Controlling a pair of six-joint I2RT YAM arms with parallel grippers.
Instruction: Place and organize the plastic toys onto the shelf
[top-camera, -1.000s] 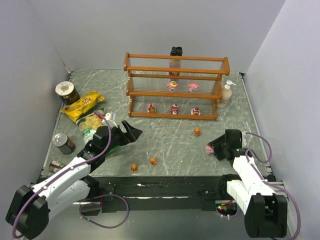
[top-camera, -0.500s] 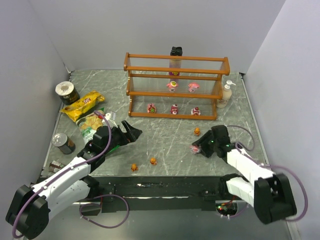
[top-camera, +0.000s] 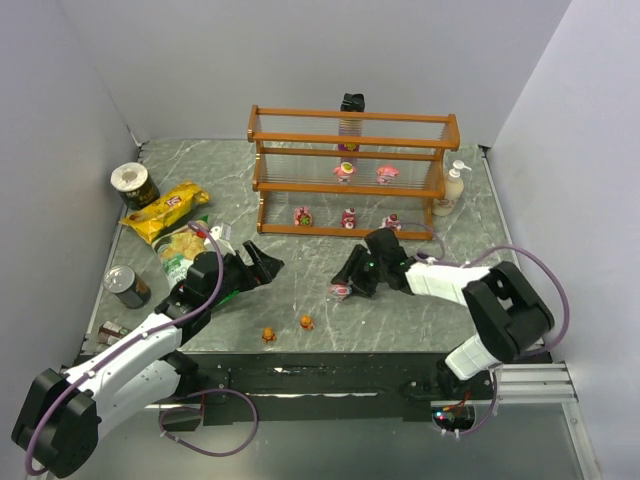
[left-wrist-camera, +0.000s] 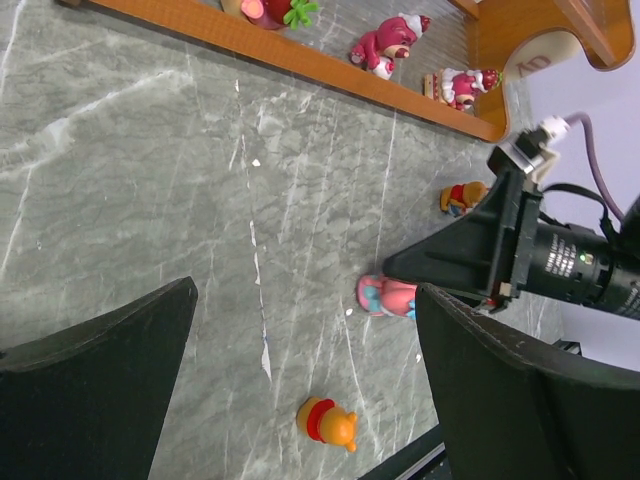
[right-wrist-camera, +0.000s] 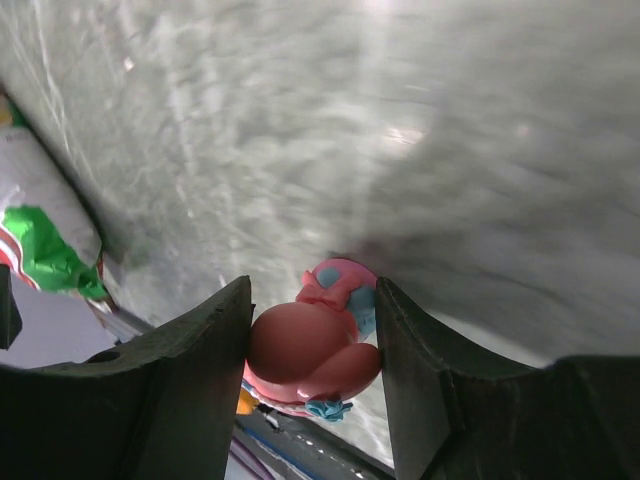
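**Right gripper clamped on a pink toy, mid-table**

Right wrist view is clearest: the right gripper (top-camera: 347, 284) pinches the pink toy (right-wrist-camera: 312, 350) from both sides, low over the table (top-camera: 310, 262). Top view shows it only as a pink dot, in front of the shelf (top-camera: 350, 115) and well apart from it. Left gripper (top-camera: 268, 258): jaws wide apart, empty. Left wrist view catches an orange toy (left-wrist-camera: 460, 197) that the right arm hides from above.

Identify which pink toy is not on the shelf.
The pink toy with blue bits, clamped in the right gripper in front of the shelf; the other pink toys sit on its tiers.
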